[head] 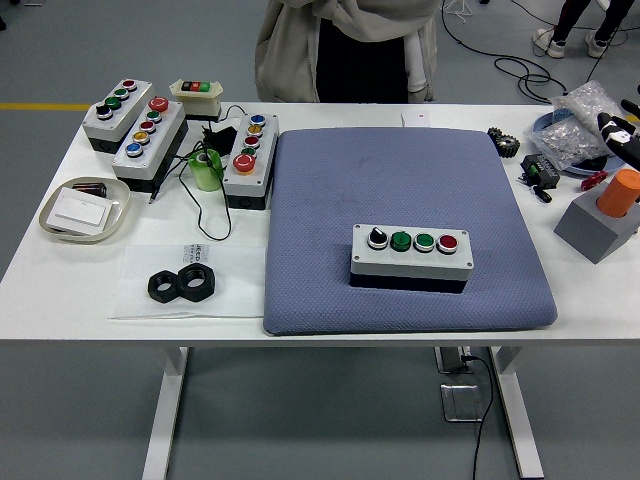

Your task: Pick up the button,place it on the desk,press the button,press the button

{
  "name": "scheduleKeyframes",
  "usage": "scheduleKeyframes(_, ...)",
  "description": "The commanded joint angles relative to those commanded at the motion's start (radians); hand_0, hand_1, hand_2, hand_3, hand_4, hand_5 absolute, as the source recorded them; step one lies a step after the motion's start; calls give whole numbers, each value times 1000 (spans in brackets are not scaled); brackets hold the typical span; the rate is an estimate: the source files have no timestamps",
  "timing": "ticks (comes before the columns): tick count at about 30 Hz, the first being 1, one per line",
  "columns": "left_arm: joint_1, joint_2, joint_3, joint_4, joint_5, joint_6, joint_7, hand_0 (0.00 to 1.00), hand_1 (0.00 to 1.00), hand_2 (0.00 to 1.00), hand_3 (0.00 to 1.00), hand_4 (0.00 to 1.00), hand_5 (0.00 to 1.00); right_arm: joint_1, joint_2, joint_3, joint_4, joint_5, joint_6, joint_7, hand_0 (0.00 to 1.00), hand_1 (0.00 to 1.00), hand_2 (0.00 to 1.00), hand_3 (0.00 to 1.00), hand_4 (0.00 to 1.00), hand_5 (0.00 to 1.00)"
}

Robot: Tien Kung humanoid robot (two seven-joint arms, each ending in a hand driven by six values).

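Observation:
A grey button box (pixel 411 252) lies flat on the blue mat (pixel 400 180), toward its front. Its top carries a black knob (pixel 377 238), two green buttons (pixel 412 241) and a red button (pixel 447 243). Only a small black-and-white part of my right hand (pixel 624 128) shows at the far right edge, above the orange cylinder and far from the box. Nothing touches the box. My left arm is out of the picture.
Three more button boxes (pixel 150 135) stand at the back left with a green tape roll (pixel 207 170), a dish (pixel 84 209) and black nuts (pixel 183 284). A grey block with an orange cylinder (pixel 612 210), a bag of parts (pixel 575 135) and a gear (pixel 503 142) sit right. A person (pixel 345 50) stands behind the table.

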Motion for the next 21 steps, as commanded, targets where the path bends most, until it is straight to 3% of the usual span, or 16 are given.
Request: scheduleKeyframes(21,-3,0,3,-1,-4,3,-5,784,833,912,841,604,998,4,-1,-6,21,19,-22,-15,941,856,895,901,670,252)
